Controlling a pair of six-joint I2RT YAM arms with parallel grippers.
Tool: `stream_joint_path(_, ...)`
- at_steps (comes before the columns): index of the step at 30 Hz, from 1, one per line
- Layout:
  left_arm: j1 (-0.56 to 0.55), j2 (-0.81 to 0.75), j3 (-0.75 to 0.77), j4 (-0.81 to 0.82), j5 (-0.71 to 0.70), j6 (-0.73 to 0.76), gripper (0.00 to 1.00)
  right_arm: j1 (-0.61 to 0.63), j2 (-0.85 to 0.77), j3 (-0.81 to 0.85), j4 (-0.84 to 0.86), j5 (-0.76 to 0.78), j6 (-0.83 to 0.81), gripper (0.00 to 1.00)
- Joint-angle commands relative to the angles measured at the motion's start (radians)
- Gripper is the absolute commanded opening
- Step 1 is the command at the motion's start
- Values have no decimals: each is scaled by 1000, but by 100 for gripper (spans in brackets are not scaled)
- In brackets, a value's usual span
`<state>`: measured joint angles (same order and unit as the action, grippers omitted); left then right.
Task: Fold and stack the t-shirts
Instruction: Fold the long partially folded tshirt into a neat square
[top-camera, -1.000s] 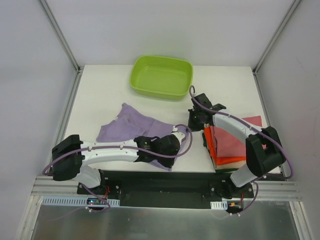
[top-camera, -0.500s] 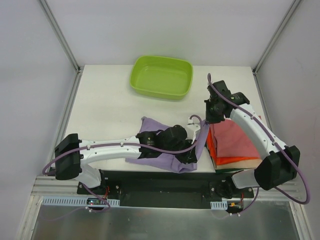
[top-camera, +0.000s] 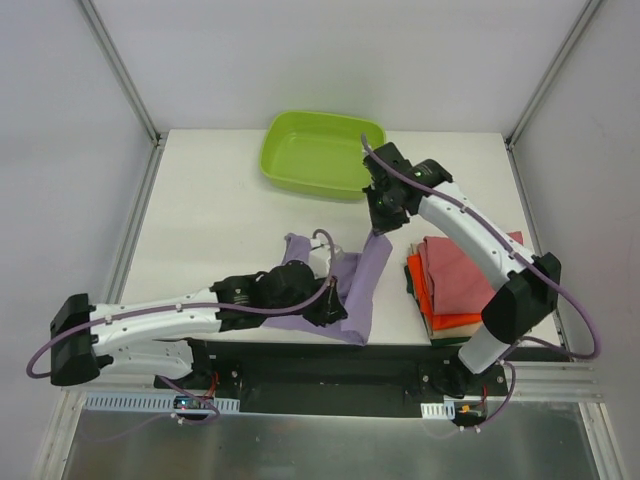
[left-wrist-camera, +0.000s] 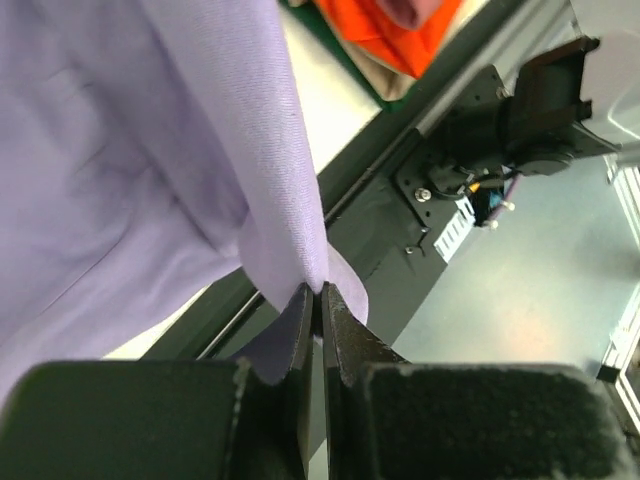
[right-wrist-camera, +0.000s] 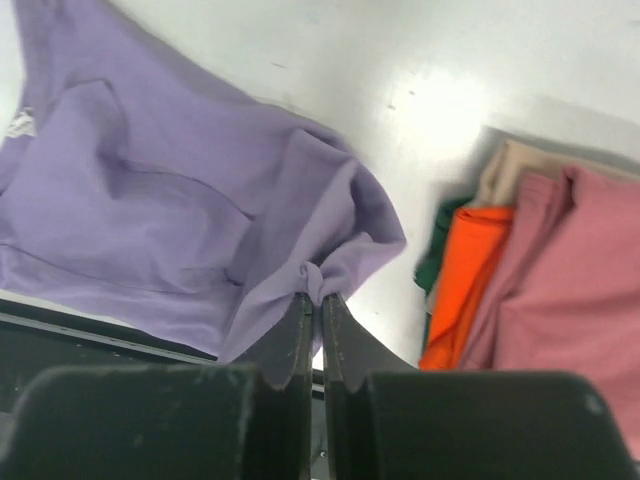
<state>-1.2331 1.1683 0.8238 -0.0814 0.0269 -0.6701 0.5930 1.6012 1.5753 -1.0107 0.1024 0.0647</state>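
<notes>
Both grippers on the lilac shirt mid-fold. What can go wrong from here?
1. The left gripper and right gripper each pinch only a thin fold of the shirt; either could slip out under tension.
2. The shirt's hem reaches the table's near edge by the base rail and might snag there.
3. The stack sits close beside the shirt; a sweep right could shift it.

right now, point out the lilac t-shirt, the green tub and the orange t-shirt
lilac t-shirt (top-camera: 365, 285), top view, draped right side
lime-green tub (top-camera: 320, 155), top view, bare inside floor
orange t-shirt (right-wrist-camera: 462, 285), right wrist view, folded edge
</notes>
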Motion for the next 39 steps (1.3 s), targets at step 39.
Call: stream_joint_path(39, 319, -214, -120, -811, -439, -463, 12, 206, 617, 340, 636, -242, 207, 19)
